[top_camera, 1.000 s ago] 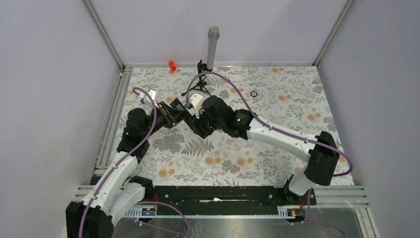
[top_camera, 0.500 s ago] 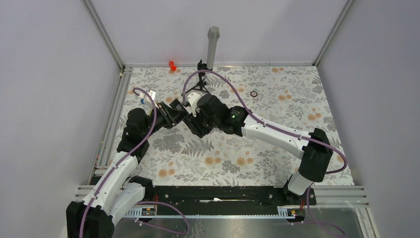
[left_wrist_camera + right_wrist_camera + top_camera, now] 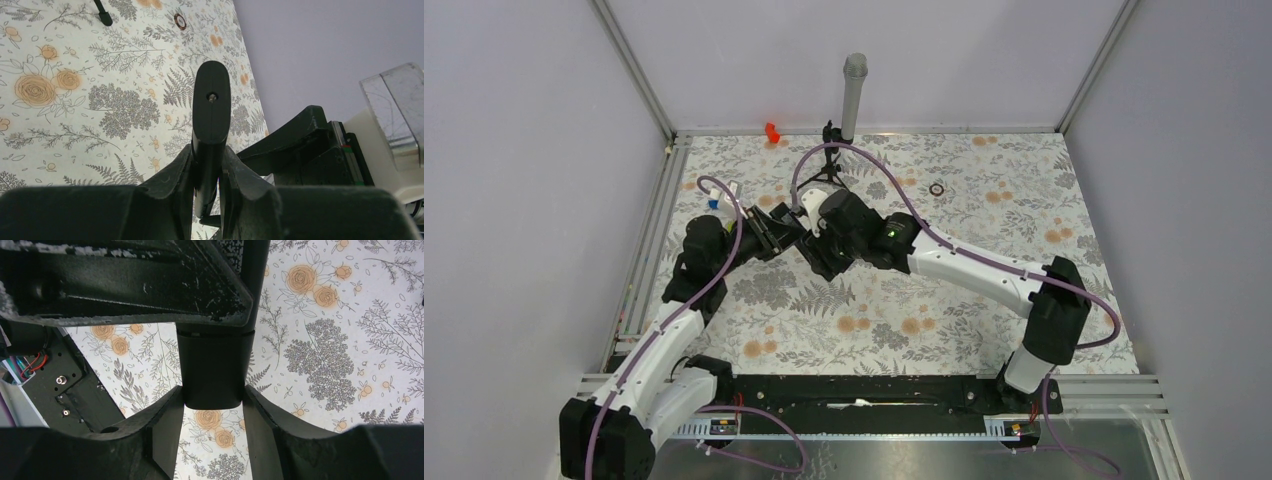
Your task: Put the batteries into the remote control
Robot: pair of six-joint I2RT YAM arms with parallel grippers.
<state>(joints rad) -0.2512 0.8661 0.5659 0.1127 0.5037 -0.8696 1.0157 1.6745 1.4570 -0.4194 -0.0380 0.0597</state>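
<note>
The remote control is a slim black bar held edge-on above the floral table. My left gripper is shut on its lower part. My right gripper is opening at the sides of the remote's rounded end, just below a seam across the bar. In the top view the left gripper and right gripper meet nose to nose and hide the remote. A tiny blue speck lies at the far left; I cannot tell whether it is the batteries.
A grey cylinder stands on a black tripod stand at the back. A red object sits at the back edge. A small dark ring lies to the right and also shows in the left wrist view. Metal rails run along the left side.
The right arm has shifted a little left and toward the back, but its gripper has barely moved. The left arm has barely moved. The left gripper stays shut; the right gripper is opening.
</note>
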